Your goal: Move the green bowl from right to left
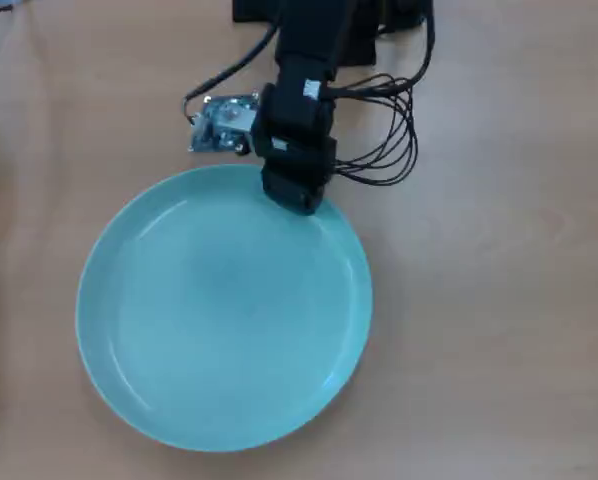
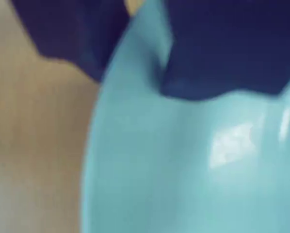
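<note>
Green bowl (image 1: 224,310) is lying flat on the wooden counter (image 1: 499,300), directly below the arm's base in the overhead view and spreading away from it. The fingers (image 1: 297,195) are coming down on the rim nearest the base, so nearly the whole dish is sitting beyond them, on the far side from the arm. Being round, the bowl is offering no long axis; only the rim matters for a grip.

From overhead, the black wrist is covering the fingers, so their state is not showing there. The wrist view is filling that gap: one dark finger (image 2: 67,39) is sitting outside the rim over the counter, the other inside over the glossy bowl, with the rim running up between them. They appear to be closing on the rim, straddling it, though blur is hiding whether the pads are pressing firmly.
</note>
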Controlling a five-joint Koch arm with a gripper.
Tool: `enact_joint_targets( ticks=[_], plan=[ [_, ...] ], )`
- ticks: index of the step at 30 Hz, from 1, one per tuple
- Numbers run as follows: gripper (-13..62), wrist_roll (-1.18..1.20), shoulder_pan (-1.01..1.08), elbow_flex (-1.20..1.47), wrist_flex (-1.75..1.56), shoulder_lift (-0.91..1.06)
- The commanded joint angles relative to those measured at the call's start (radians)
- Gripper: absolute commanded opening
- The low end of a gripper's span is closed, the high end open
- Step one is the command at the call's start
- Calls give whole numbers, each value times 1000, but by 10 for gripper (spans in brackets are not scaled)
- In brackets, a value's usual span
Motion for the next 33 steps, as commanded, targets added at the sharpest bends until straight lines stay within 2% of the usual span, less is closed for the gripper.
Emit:
enact_joint_targets(
  ticks=[1,33],
  plan=[
    [-79,-43,-54,-61,0,2],
    [-78,-40,-815,-126,-6,-2]
  ],
)
